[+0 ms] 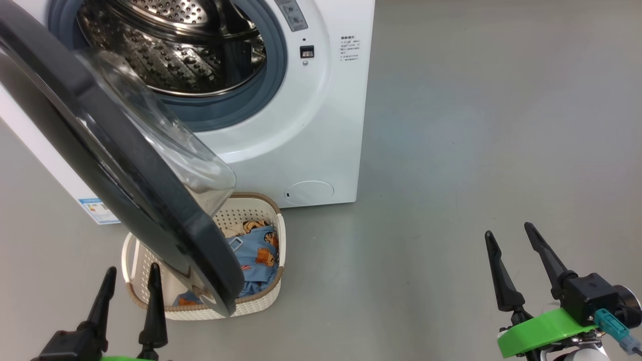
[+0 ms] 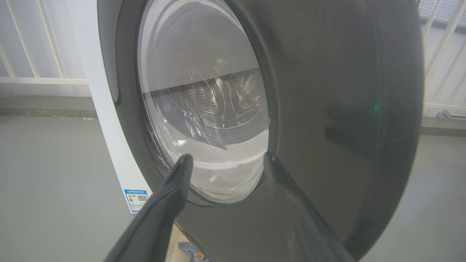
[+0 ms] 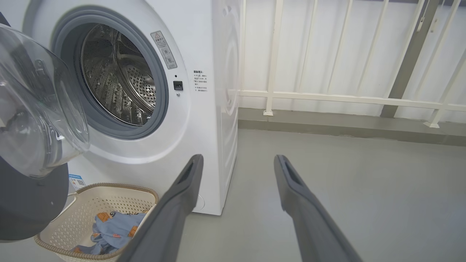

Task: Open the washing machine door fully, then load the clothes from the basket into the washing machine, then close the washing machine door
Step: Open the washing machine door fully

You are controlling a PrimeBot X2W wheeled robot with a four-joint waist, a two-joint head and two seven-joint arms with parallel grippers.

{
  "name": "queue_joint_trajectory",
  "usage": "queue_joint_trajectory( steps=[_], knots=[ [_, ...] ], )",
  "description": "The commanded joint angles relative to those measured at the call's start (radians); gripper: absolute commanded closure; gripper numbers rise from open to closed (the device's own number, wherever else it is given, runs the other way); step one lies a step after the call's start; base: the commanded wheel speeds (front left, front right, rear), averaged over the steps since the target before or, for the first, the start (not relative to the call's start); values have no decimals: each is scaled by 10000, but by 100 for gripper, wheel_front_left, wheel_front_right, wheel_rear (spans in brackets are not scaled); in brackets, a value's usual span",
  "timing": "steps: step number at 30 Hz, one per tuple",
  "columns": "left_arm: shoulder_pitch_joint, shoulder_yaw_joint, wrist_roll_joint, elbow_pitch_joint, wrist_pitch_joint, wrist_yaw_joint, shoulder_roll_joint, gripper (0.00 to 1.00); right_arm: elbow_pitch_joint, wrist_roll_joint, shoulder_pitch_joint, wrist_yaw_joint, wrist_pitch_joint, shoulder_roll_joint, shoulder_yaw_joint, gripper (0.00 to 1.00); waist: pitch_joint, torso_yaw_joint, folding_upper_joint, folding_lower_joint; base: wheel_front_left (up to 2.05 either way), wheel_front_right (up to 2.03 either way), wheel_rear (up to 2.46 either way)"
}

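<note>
The white washing machine [image 1: 311,125] stands at the upper left with its steel drum [image 1: 170,45] exposed. Its black-rimmed door [image 1: 85,145] with the clear bowl window [image 1: 170,145] swings out over the basket [image 1: 261,301], hiding the basket's left part. Light-blue bear-print clothes [image 1: 258,255] lie in the basket [image 3: 72,214], also seen as clothes [image 3: 113,229] in the right wrist view. My left gripper [image 1: 131,273] is open, low, just left of the door's lower edge; the door's outer face [image 2: 327,109] is close ahead. My right gripper [image 1: 509,235] hangs open over bare floor, far right.
Grey floor [image 1: 476,150] spreads to the right of the machine. A white railing [image 3: 346,96] and wall run behind it. A blue label sticker [image 1: 98,210] marks the machine's lower left side.
</note>
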Motion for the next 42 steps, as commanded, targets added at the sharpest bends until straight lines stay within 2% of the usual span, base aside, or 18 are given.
queue_joint_trajectory(
  steps=[1, 7, 8, 9, 10, 21, 26, 32, 37, 42],
  knots=[
    [-162, 315, -55, -253, -65, 63, 129, 0, -200, -109, 93, 16, -118, -46, 185, 0, 1, 3, 0, 0, 0, 0, 0],
    [-156, 316, -91, -273, -65, 38, 129, 0, -110, -114, 123, 16, -118, -27, 226, 0, -16, 13, 0, 0, 0, 0, 0],
    [-148, 304, -149, -258, -65, 14, 129, 4, -94, -106, 123, 16, -118, -25, 235, 0, -20, 13, 0, 0, 0, 0, 0],
    [-144, 282, -215, -226, -65, -24, 129, 61, -78, -96, 127, 16, -118, -23, 247, 0, -21, 18, 0, 0, 0, 0, 0],
    [-146, 266, -268, -196, -65, -56, 129, 100, -67, -91, 128, 16, -118, -22, 262, 0, -14, 24, 0, 0, 0, 0, 0],
    [-307, 376, -424, -389, -65, -151, 129, 100, -24, -111, 93, 16, -118, -41, 317, 0, 18, 63, 0, 0, 0, 0, 0],
    [-639, 566, -395, -1532, -65, -144, 129, 100, 23, -132, 107, 16, -118, -37, 294, 0, -20, 77, 0, 0, 0, 0, 0],
    [-1288, 606, -208, -3670, -65, -126, 129, 100, 79, -140, 87, 16, -118, -27, 313, 0, -47, 64, 0, 0, 0, 0, 0],
    [-1844, -291, -71, -5028, -65, -343, 129, 100, 74, -159, 58, 16, -118, -3, 266, 0, -30, 64, 0, 0, 0, 0, 0],
    [-2106, -2072, -397, -5317, -65, -523, 129, 100, 107, -193, 18, 16, -118, 28, 228, 0, -7, 42, 0, 0, 0, 0, 0]
  ],
)
